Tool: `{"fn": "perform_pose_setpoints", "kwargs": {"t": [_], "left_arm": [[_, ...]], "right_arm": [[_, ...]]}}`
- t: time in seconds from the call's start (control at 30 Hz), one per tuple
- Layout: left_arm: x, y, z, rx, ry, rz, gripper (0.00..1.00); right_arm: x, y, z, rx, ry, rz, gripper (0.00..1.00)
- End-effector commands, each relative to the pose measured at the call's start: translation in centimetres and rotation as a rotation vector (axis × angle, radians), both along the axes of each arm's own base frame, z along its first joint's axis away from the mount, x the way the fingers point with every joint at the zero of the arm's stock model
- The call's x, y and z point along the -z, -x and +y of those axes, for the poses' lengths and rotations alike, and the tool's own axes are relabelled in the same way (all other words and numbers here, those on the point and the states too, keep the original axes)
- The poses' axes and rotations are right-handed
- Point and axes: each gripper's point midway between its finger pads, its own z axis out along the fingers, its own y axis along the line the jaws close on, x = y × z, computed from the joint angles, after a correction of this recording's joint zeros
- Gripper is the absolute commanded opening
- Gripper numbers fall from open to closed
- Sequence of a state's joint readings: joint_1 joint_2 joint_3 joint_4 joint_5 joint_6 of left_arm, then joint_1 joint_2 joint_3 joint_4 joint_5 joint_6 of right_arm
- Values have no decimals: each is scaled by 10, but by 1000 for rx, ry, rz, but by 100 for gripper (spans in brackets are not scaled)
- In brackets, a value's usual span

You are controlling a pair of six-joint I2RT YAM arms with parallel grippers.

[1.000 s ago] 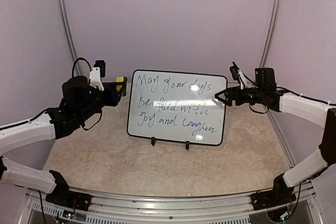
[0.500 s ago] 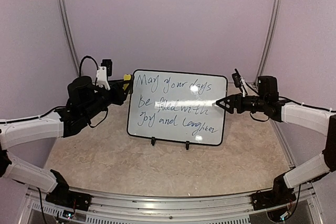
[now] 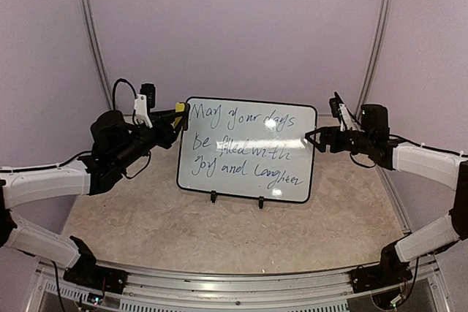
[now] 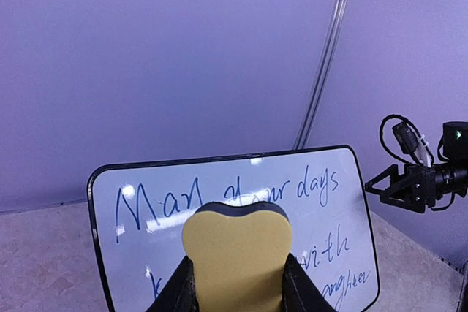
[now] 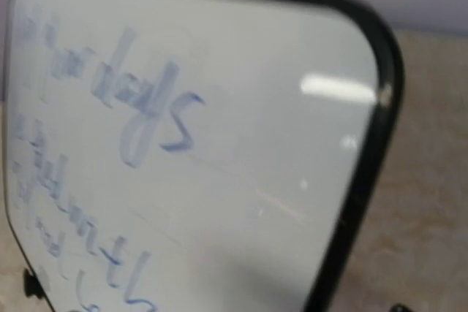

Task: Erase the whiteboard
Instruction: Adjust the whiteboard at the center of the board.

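Edged toward top-left corner of whiteboard (image 3: pixel 248 150): left gripper (image 4: pixel 238 288) clamping yellow eraser (image 4: pixel 236 246), base hidden; right gripper (image 3: pixel 313 140) splayed wide beside its right edge

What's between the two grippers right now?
The whiteboard, covered in writing, stands between the left gripper, holding an eraser, and the open right gripper; top view shows it.

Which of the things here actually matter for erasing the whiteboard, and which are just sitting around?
For the job:
whiteboard, full of writing
yellow eraser, gripped in the left claw
right claw, open by the board's right edge

Just there:
table
metal posts
purple walls
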State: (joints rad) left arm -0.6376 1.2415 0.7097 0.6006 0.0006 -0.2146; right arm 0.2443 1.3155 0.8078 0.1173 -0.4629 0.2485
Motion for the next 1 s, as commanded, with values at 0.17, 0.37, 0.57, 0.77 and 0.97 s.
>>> {"fn": "perform_pose_setpoints", "kwargs": {"t": [0.17,0.37,0.57,0.77,0.97], "left_arm": [[-6,-8,8,23,17,-53,34],[4,-14,7,14,24,-43,34],[15,-22,5,-3,8,-25,34],[5,-33,14,-23,26,-61,34],[4,-44,3,-5,-56,-151,33]], "right_arm": [[12,-10,13,-95,-42,-5,86],[16,13,35,-265,-166,-15,66],[8,41,34,-286,-256,-31,43],[15,69,28,-275,-302,-7,34],[7,87,29,-259,-307,-11,24]]}}
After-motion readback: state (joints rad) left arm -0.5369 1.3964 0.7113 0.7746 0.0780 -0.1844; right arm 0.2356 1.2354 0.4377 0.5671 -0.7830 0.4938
